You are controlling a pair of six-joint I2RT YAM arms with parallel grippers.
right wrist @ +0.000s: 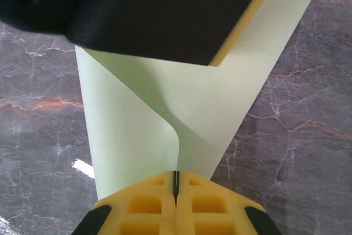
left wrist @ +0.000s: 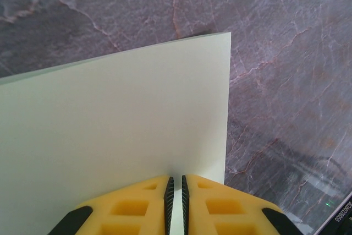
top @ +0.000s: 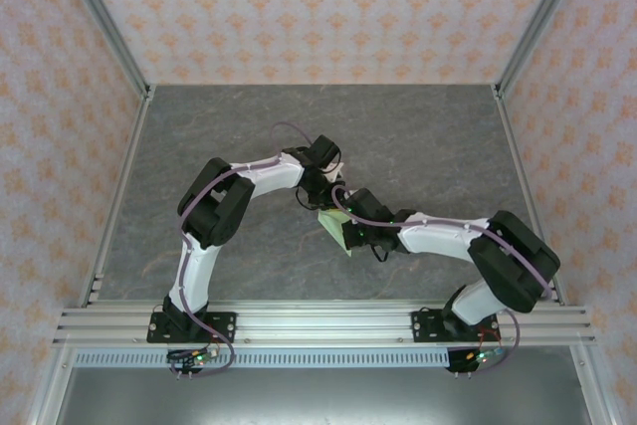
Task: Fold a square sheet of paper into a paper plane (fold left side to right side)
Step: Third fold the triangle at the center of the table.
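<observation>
Near the middle of the grey table, the square sheet of paper was between both arms, partly curled over itself. The left hand stood over the flat part, fingers slightly apart, and the right hand pinched the curled part, fingers pressed together.

Bright, even light from above. My paper shades its own curl softly; the table shows small glare spots. Whatever sits closest to my wrist cameras blurs.
</observation>
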